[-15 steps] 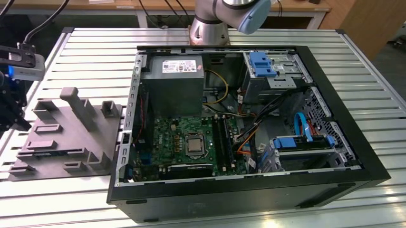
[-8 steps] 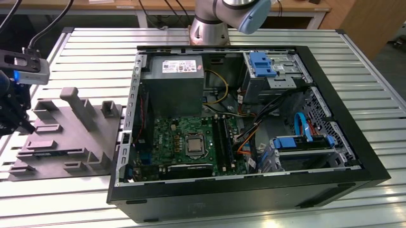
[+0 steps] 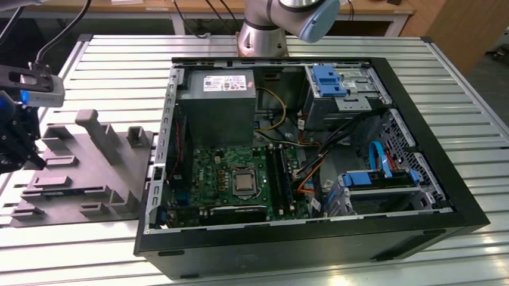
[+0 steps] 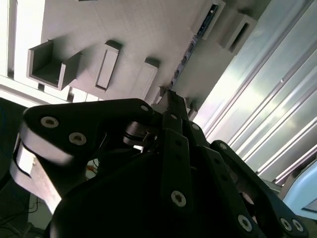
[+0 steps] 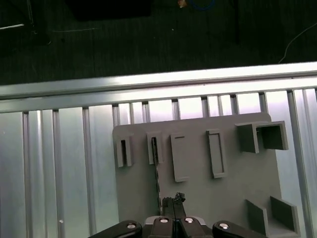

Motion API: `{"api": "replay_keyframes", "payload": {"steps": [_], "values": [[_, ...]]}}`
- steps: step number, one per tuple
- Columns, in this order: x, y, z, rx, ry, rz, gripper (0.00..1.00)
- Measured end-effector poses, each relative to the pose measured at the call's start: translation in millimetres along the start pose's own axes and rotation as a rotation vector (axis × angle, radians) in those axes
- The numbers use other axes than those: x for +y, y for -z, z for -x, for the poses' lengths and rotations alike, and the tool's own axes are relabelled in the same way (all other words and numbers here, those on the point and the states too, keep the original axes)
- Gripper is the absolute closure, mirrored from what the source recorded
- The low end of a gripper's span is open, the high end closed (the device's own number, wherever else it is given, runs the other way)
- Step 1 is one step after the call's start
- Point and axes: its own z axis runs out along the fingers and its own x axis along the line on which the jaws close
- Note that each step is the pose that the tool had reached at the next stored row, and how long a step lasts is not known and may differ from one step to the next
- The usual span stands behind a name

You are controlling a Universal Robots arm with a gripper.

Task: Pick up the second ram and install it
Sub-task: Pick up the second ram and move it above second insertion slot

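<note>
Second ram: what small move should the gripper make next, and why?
Probably open the gripper and move it across to above the second ram: it stands on edge in a slot of the grey holder, the gripper is shut, higher up and off to its side, and a secure hold isn't evident.

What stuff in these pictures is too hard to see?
- Black end effector: exterior view, cut off by the picture's left edge.
- Thin dark blue-green memory stick: first wrist view, edge-on in the grey plastic holder block; one end hidden by the end effector.
- Long black memory slots: exterior view, too small to tell what they hold.
</note>
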Motion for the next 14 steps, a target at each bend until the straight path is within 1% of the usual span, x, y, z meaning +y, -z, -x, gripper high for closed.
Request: {"api": "replay_keyframes", "payload": {"steps": [3,9,14], "values": [[-0.2,-1.9,0.0,0.0008,0.028,-0.0057,0.90],[-0.6,-8.1,-2.2,0.0026,0.062,-0.0052,0.90],[-1.1,-15.0,-4.7,0.0031,0.069,-0.0049,0.90]]}}
